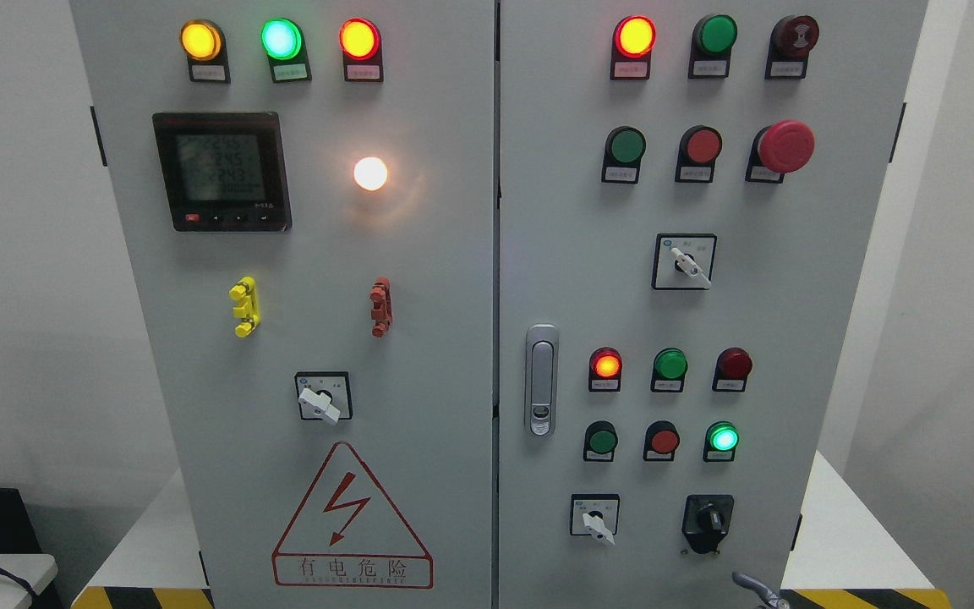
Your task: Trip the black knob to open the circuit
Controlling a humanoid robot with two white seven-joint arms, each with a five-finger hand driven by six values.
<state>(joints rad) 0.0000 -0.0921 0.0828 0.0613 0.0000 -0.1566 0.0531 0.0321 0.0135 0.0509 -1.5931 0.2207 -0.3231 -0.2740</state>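
At the very bottom edge, right of the middle, a grey metal fingertip (756, 587) is poking into view. It probably belongs to the right hand, but so little is showing that I cannot tell whether that hand is wide, narrow or holding anything; the left hand is not showing at all.

Just above and a little left of that tip, the black knob (708, 522) is sitting low on the cabinet's right door (834, 279), with a white-handled switch (595, 518) beside it to the left. Its handle is standing roughly upright. Whether that is the tripped position is not readable from here, so the scene is fitting either a hand arriving to turn it or one pulling away after the turn.

If the turn is pending, the hand needs to rise to the knob and pinch its narrow bar without brushing the neighbouring switch.

Higher up, a small green lamp (722, 438) is glowing, and farther up a red mushroom button (785, 146) is standing out from the door.
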